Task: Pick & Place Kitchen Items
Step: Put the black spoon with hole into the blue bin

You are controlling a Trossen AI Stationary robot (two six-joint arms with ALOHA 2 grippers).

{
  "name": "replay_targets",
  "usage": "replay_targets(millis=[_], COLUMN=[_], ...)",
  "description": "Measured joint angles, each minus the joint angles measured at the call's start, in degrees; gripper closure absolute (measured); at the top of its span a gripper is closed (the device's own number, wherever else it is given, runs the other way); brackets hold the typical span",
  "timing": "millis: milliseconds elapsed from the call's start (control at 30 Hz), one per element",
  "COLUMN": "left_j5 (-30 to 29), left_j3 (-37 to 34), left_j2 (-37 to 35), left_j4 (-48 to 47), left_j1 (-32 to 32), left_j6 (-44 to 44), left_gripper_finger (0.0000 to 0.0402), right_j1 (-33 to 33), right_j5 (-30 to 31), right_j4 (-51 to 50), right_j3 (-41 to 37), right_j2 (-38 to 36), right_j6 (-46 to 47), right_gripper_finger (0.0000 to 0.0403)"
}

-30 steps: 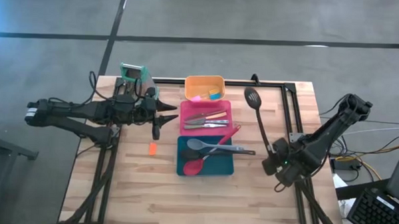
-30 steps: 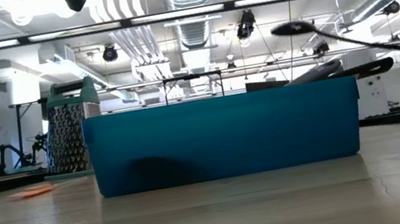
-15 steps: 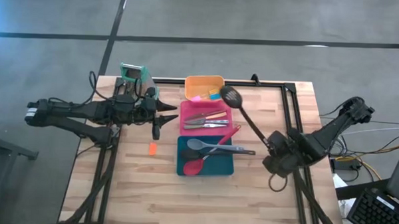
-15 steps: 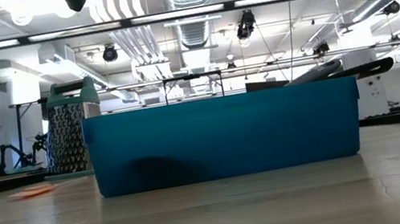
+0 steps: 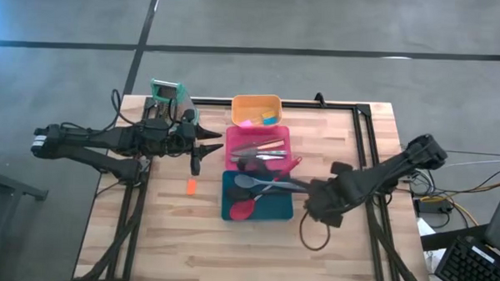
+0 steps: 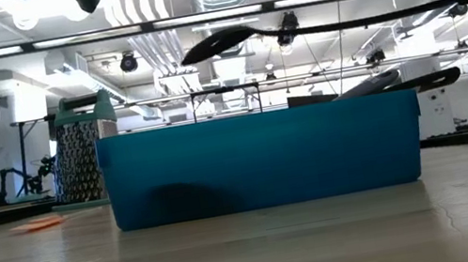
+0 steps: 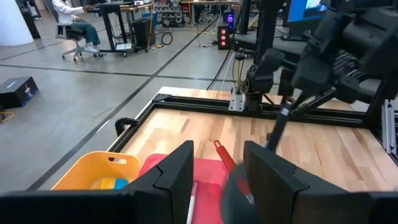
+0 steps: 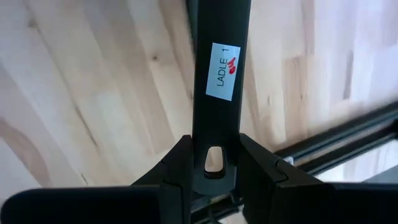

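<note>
While the right gripper (image 5: 321, 201) stayed clamped on the handle end of the black ladle (image 8: 219, 74), the ladle's bowl hung above the pink tray (image 5: 282, 135) and teal tray (image 6: 263, 159). Over the table's left side, the left gripper (image 5: 201, 144) waited part-open, holding nothing.

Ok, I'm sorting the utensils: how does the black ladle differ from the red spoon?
The black ladle is up in the air, level, gripped by the right gripper; the red spoon lies in the teal tray. One is black, the other red. Both have long handles.
</note>
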Motion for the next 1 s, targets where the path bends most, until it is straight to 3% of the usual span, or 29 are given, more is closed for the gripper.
replay_targets(millis=[267,433,1000], left_j5=[0.00,0.00,0.00], left_j3=[0.01,0.03,0.03], left_j2=[-0.02,-0.02,-0.02], left_j4=[0.00,0.00,-0.37], left_j1=[-0.01,0.00,-0.02], left_j6=[-0.04,-0.07,-0.16], left_gripper_finger=[0.0257,0.0257,0.0257], right_j1=[-1.03,-2.42,-2.64], right_j5=[-0.74,-0.74,-5.28], right_j4=[0.04,0.12,0.04], right_j3=[6.78,7.19,1.06], right_j2=[7.62,9.49,11.00], right_j6=[-11.74,-16.67,-16.02], right_gripper_finger=[0.0323,0.0323,0.0323])
